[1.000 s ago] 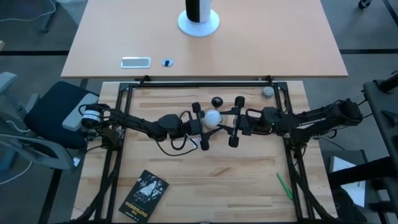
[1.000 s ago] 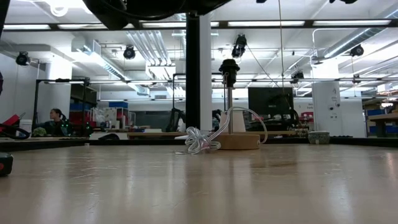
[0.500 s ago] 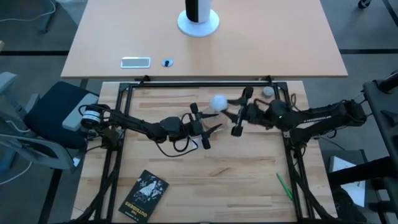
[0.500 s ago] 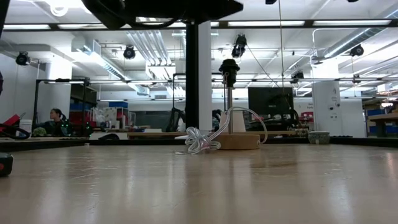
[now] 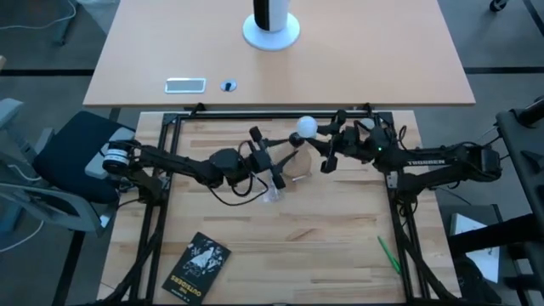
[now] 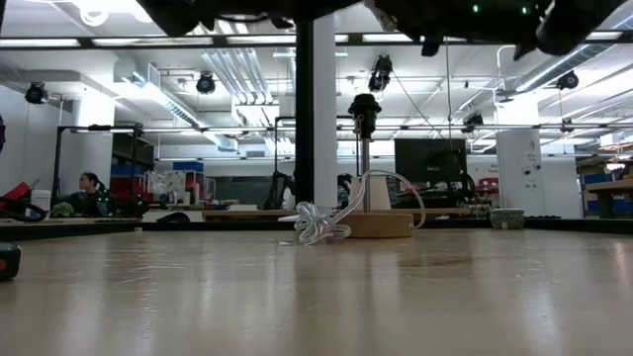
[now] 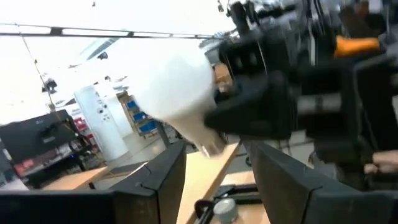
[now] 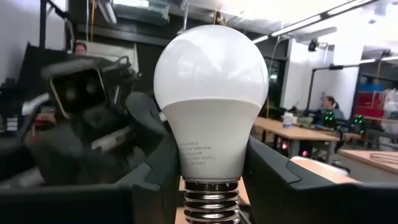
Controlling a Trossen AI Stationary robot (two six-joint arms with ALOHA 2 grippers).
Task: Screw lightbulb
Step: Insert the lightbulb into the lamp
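Right wrist view, nearest: lightbulb (image 8: 210, 99) upright between that gripper's two dark fingers (image 8: 152, 168), clamped low on the white neck, threaded metal base below. Small grey print on the neck, not legible. Beyond it, left gripper's blurred black body facing in.

Left wrist view: same lightbulb (image 7: 177, 93) seen from the other side, tilted, motion-blurred; left fingers (image 7: 163, 177) apart, nothing between them, bulb farther off in the right gripper (image 7: 261, 115).

High view: right gripper (image 5: 321, 146) holding lightbulb (image 5: 306, 127) up near the far edge of the wooden table (image 5: 340, 246); left gripper (image 5: 270, 157) just beside, released, over a clear coiled cord (image 5: 272, 194). Black book (image 5: 197, 265) near front edge, yellow cover lettering reads "THE OUTSIDERS". "TROSSEN" readable on right arm (image 5: 425, 161). Green pen (image 5: 388, 254) front right.

Low view: wooden round stand (image 6: 381, 224) with black socket (image 6: 364, 107) on a thin post, clear coiled cord (image 6: 316, 223) beside it. Both arms cut off at that frame's top, bulb not visible there. Seated person (image 6: 89, 188) far back.
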